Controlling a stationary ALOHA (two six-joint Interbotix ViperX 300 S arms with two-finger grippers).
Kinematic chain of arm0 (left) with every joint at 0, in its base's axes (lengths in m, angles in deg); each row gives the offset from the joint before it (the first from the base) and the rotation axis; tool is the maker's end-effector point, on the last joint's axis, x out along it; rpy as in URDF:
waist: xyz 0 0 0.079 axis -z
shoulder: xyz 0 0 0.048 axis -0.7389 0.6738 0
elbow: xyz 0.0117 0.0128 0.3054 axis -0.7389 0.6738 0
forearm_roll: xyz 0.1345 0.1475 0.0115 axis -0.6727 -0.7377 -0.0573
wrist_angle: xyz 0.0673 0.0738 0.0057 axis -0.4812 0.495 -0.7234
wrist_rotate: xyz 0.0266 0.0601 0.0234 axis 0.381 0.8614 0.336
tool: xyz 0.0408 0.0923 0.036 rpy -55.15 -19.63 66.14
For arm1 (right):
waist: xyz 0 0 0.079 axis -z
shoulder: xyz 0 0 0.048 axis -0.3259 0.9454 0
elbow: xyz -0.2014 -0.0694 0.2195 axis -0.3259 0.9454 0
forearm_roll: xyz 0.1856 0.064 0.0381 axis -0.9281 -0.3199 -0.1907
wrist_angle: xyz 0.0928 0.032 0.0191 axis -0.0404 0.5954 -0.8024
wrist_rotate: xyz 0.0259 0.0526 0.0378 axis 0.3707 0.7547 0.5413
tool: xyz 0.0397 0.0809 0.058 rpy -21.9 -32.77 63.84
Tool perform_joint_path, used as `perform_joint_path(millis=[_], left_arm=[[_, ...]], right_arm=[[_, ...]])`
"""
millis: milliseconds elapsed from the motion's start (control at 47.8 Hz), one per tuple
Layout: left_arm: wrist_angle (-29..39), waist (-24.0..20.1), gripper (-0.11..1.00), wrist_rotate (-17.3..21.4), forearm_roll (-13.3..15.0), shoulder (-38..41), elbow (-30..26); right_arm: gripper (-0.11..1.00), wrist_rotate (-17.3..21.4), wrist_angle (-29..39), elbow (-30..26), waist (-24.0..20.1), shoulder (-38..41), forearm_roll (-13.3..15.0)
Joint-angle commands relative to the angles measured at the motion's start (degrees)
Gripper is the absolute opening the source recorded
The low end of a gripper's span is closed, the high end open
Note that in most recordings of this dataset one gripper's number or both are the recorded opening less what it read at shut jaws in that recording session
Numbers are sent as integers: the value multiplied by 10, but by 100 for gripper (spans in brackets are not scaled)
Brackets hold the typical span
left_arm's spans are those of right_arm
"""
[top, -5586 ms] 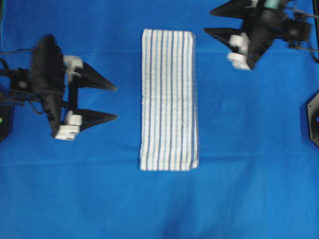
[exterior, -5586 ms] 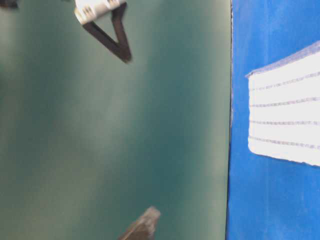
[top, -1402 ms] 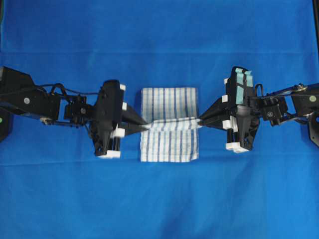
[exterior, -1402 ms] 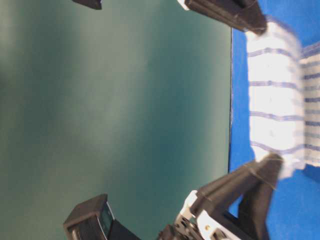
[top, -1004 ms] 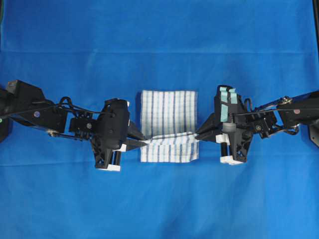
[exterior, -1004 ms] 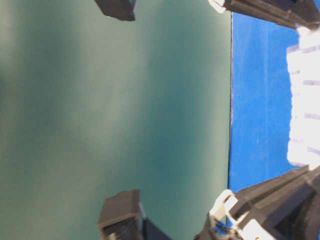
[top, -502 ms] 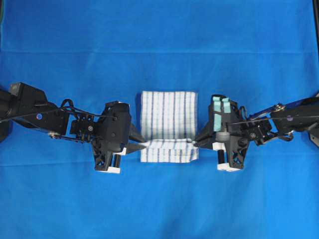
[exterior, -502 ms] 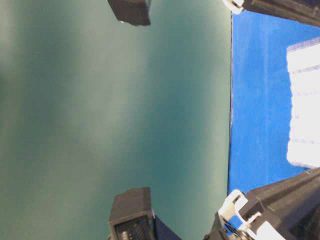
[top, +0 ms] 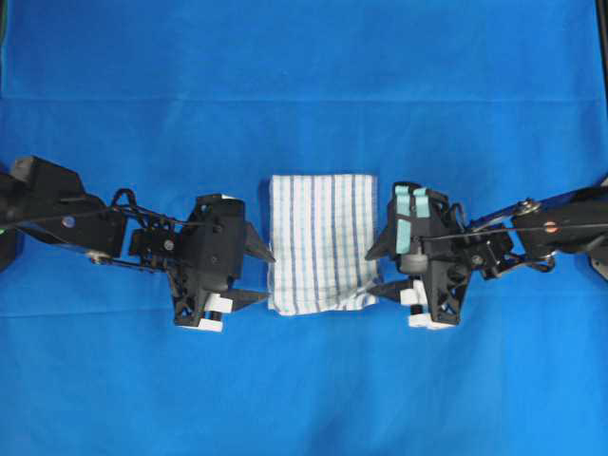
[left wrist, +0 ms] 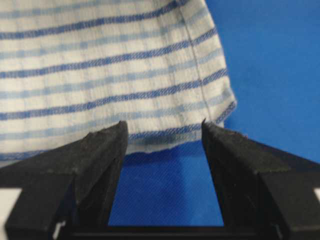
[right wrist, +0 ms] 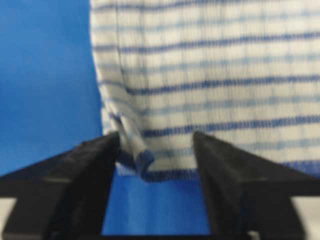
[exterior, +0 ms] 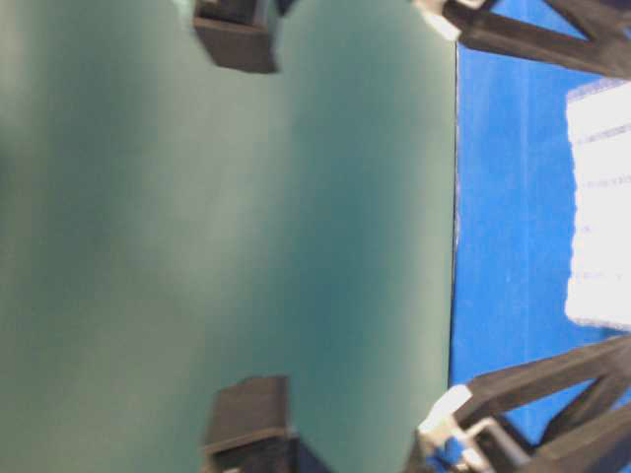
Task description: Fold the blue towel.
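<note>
The blue towel [top: 321, 242], white with thin blue stripes, lies doubled over in the middle of the overhead view. My left gripper [top: 269, 275] stands open at its left edge near the front corner. My right gripper [top: 370, 273] stands open at the right edge. In the left wrist view the towel [left wrist: 110, 75] ends right at the tips of the left gripper [left wrist: 163, 131], with only blue cover between the fingers. In the right wrist view the towel [right wrist: 215, 75] has a small curled corner [right wrist: 134, 145] beside one finger of the right gripper [right wrist: 156, 142]. Neither gripper holds anything.
A plain blue table covering [top: 304, 57] spreads under everything. Both arms reach in from the sides at mid height. The table-level view shows the towel [exterior: 601, 207], dark fingers [exterior: 532, 44] at its edges, and a green backdrop [exterior: 197, 236].
Both grippers carried the towel's far edge toward the near edge, then opened and let go. The towel now lies folded in half, its upper layer flat.
</note>
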Motion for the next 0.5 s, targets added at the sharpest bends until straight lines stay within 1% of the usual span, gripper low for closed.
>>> perform_joint_path(millis=[0,126,209,335,481], left_arm=[[25,-3,54,3,0,-47,-2],[58,-10,54,4,-1,-102,10],[65,-12,54,4,-2,-140,20],[65,-12,54,7,-2,-201,41],[65,-12,54,23,-3,-281,72]], right_arm=[[57,-4,33,-14,-2,-47,1],[57,-6,91,-17,-2,-105,4],[57,-6,120,-18,-2,-145,11],[57,-6,147,-15,-2,-206,24],[57,-6,170,0,-2,-281,45]])
